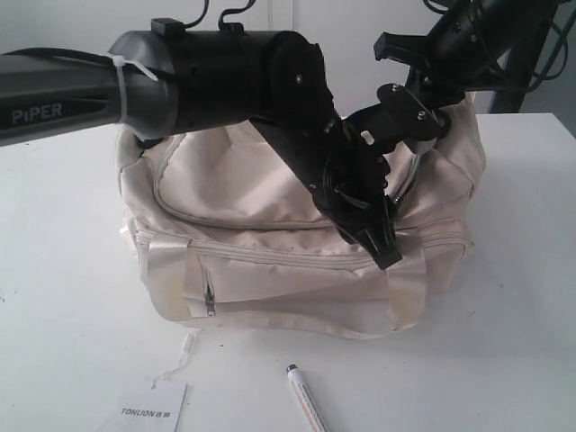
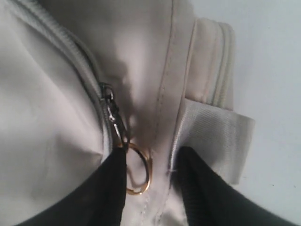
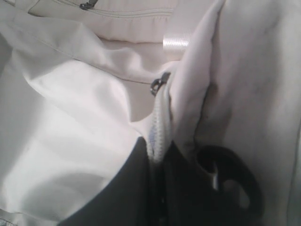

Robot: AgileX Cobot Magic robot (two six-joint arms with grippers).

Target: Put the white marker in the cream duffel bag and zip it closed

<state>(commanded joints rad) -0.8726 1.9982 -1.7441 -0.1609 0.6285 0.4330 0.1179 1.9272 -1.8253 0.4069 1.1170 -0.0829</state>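
Observation:
The cream duffel bag (image 1: 270,225) sits in the middle of the white table, and its curved top zipper looks shut from the front. The white marker (image 1: 306,402) lies on the table in front of the bag. My left gripper (image 1: 382,247) reaches across to the bag's right end. It is open, with the gold pull ring (image 2: 139,169) between its fingers (image 2: 108,188), touching one of them. The zipper slider (image 2: 109,100) sits just beyond the ring. My right gripper (image 1: 373,121) is shut on the bag's zipper edge (image 3: 159,127), beside a black ring (image 3: 228,183).
A white paper tag printed TONLION (image 1: 153,409) lies at the front left with its string (image 1: 180,355) trailing toward the bag. A side pocket zipper (image 1: 209,292) faces the front. The left arm (image 1: 207,72) spans over the bag.

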